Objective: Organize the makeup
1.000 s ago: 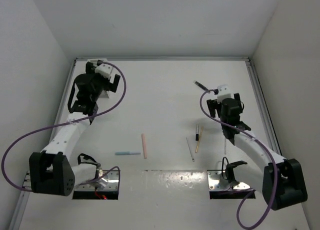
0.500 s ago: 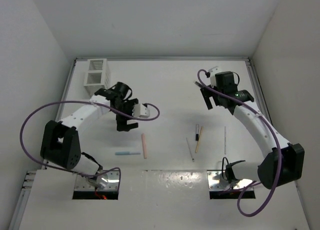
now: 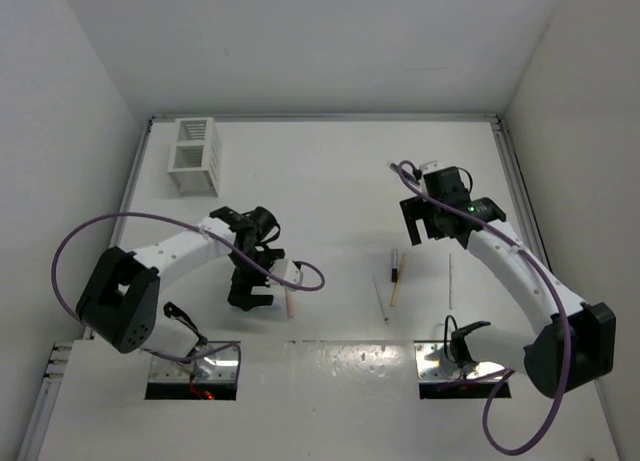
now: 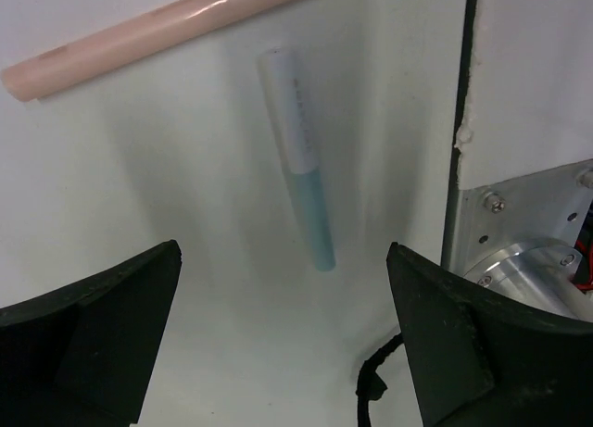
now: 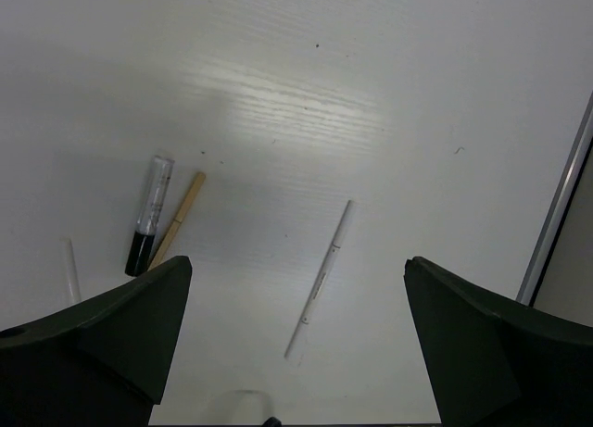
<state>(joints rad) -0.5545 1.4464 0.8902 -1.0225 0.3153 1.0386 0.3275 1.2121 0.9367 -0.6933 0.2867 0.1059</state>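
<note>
My left gripper (image 3: 247, 293) is open and empty, hovering low over the pale blue stick (image 4: 298, 154), which lies between its wide-apart jaws (image 4: 283, 344). The pink stick (image 4: 157, 29) lies just beyond it and shows in the top view (image 3: 290, 303). My right gripper (image 3: 425, 224) is open and empty above the thin white stick (image 5: 324, 279), also seen from above (image 3: 450, 281). The short black-and-white stick (image 5: 148, 228) and the tan wooden stick (image 5: 181, 219) lie side by side to its left (image 3: 396, 271). A thin pale stick (image 3: 381, 301) lies near them.
The white slatted two-compartment box (image 3: 195, 156) stands at the back left. The metal base plate (image 4: 528, 214) of the left arm lies just to the near side of the pale blue stick. A raised rail (image 3: 520, 201) runs along the table's right edge.
My left arm has swung from the box at the back left down to the near middle, over the pale blue stick. My right gripper shifted slightly nearer, over the thin white stick.
</note>
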